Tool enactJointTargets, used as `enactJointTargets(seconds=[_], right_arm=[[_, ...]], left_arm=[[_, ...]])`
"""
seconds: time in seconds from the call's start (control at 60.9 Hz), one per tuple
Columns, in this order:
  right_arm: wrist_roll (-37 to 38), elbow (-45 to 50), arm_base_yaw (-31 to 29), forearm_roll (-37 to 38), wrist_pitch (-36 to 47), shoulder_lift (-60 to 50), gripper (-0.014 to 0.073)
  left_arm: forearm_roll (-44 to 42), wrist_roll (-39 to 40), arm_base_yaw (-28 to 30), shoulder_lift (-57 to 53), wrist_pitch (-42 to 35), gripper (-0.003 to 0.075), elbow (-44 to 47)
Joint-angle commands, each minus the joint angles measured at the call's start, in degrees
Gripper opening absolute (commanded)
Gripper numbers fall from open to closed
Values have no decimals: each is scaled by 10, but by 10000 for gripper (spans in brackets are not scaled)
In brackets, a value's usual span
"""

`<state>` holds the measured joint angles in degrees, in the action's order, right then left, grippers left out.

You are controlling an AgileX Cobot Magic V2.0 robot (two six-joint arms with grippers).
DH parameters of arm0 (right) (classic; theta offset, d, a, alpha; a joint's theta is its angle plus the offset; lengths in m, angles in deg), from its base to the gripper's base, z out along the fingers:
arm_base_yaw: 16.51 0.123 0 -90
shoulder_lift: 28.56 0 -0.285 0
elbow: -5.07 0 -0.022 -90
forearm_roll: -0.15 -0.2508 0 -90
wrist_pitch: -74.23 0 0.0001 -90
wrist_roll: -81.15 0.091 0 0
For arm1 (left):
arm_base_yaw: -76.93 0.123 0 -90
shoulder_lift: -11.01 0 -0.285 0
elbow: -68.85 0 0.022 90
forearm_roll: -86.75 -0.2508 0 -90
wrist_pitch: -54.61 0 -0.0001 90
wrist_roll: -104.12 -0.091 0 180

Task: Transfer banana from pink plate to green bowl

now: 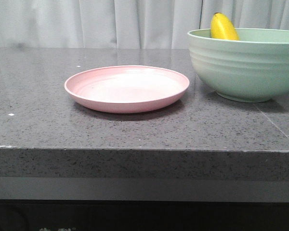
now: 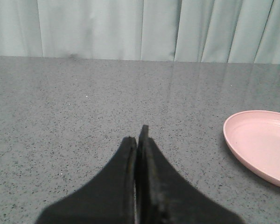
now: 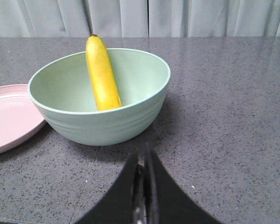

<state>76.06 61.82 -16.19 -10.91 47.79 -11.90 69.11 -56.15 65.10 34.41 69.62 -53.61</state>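
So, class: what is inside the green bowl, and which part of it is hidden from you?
Inside the green bowl is the banana, leaning against the far wall, its stem tip above the rim. The bowl's near wall hides its lower end. Nothing else shows inside.

The left gripper (image 2: 138, 140) is held well above the grey speckled table (image 2: 84, 116), its two black fingers (image 2: 126, 163) pressed together with nothing between them. The pink plate (image 2: 263, 144) lies on the table off to one side of the gripper, apart from it and partly cut off by the frame edge. A pale curtain (image 2: 130, 28) hangs behind the table's far edge.
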Motion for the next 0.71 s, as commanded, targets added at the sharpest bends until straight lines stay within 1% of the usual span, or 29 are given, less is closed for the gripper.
enactJointTargets(seconds=[0.0,0.066,0.115,0.246,0.378,0.526,0.624,0.69], right_arm=[[-5,-14,-1,-4,46,6,-57],[-5,-14,-1,-4,46,6,-57],[-5,-14,-1,-4,46,6,-57],[-5,-14,-1,-4,46,6,-57],[-5,-14,-1,-4,46,6,-57],[-5,-14,-1,-4,43,6,-57],[-5,-14,-1,-4,43,6,-57],[-5,-14,-1,-4,43,6,-57]], left_arm=[[21,-36,1,-2,-44,-18,-6],[88,-111,1,-21,-43,-18,11],[119,-148,1,-43,-46,-18,29],[119,-148,1,-109,-56,-18,87],[146,-148,14,-178,-59,-18,138],[176,-148,62,-166,-88,-18,174],[185,-148,86,-173,-134,-18,203],[189,-148,96,-173,-129,-18,201]])
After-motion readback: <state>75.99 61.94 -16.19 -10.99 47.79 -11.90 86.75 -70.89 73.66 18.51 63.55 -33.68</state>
